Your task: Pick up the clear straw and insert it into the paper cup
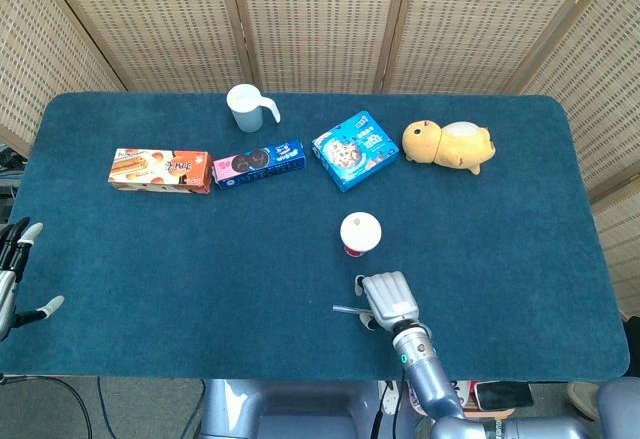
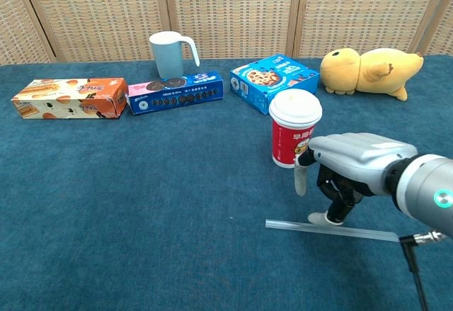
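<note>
Lying flat on the table, the clear straw sits under the empty, spread-fingered right hand.

Illumination is bright, even and diffuse in both views; no hard glare is present. Shadows are soft and short; in the chest view a faint one lies on the blue table cloth beneath the right hand. Focus is sharp across both views; the head view shows slight bowing of the table edges near the frame corners.
</note>
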